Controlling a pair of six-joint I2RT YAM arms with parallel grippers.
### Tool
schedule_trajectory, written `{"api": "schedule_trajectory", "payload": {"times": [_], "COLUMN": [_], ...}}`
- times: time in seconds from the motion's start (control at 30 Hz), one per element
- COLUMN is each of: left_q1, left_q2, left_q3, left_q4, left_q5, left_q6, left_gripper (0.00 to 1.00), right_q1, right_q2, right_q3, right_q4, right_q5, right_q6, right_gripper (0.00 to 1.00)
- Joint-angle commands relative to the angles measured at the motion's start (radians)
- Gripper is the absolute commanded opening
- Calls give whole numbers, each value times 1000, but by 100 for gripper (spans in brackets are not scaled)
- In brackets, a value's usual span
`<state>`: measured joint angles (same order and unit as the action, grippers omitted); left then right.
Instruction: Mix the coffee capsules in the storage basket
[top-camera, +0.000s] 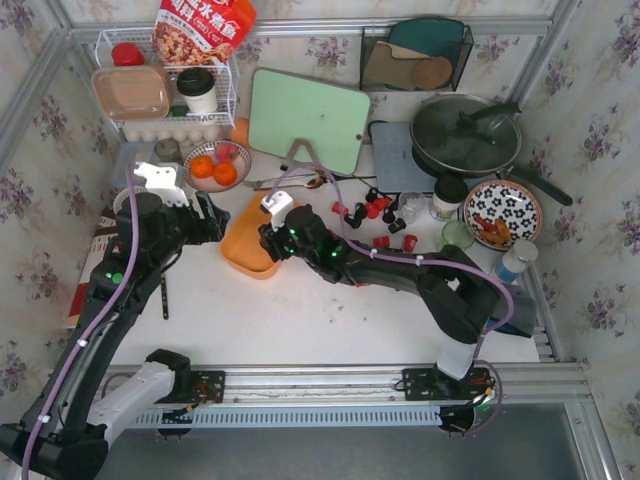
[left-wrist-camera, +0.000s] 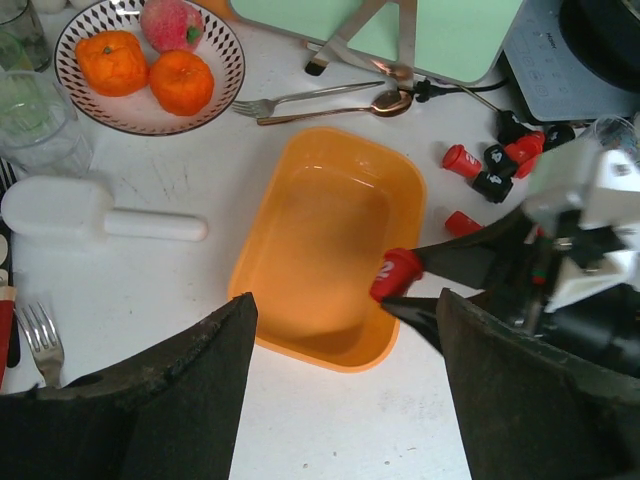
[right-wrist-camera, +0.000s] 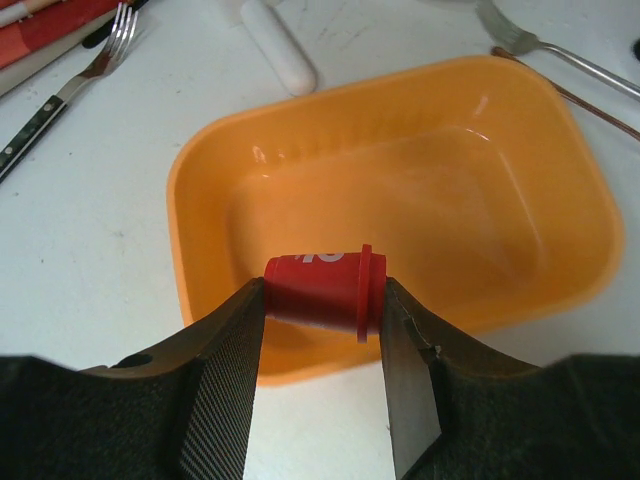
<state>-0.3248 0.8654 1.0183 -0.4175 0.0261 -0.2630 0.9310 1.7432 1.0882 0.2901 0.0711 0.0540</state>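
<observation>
The orange storage basket (top-camera: 243, 248) sits left of the table's middle and holds no capsules; it also shows in the left wrist view (left-wrist-camera: 315, 240) and the right wrist view (right-wrist-camera: 420, 170). My right gripper (right-wrist-camera: 322, 300) is shut on a red coffee capsule (right-wrist-camera: 320, 285), lying sideways, over the basket's near rim; the left wrist view shows this capsule (left-wrist-camera: 396, 274) too. Several red and black capsules (top-camera: 378, 212) lie loose on the table right of the basket (left-wrist-camera: 485, 170). My left gripper (left-wrist-camera: 345, 385) (top-camera: 212, 222) is open and empty, just left of the basket.
A plate of oranges (top-camera: 214, 167), a fork and spoon (left-wrist-camera: 330, 98), a white utensil (left-wrist-camera: 100, 212) and a glass (left-wrist-camera: 35, 120) lie behind and left of the basket. A green cutting board (top-camera: 308, 118), pan (top-camera: 465, 135), floral plate (top-camera: 502, 212) and wire rack (top-camera: 165, 85) stand at the back.
</observation>
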Motion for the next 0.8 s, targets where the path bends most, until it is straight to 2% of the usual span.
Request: {"api": "schedule_trajectory", "payload": {"times": [0.0,0.17,0.27,0.53,0.77], "left_q1": [1,1,1,1,1], "left_q2": [-7,-9,-7,-6,-2], "left_q3": [-4,-6,-6,-6,-8], "left_q4": [28,29,31,31,32], "left_q5": [-2,1,4,3,3], "left_q6": [0,-1,-2,-3,-4], "left_gripper": [75,75,75,75,75], "right_q1": [9,10,11,11,11], "right_q2": [89,166,184,191,157], "right_q3": [71,155,159,157,153], "right_q4": [14,-94,-104,-138,-144], "right_q5": [-33,-32,-35,-29,-35], "right_q6": [21,47,55,67,70], "right_gripper": [32,35,39,52,59]}}
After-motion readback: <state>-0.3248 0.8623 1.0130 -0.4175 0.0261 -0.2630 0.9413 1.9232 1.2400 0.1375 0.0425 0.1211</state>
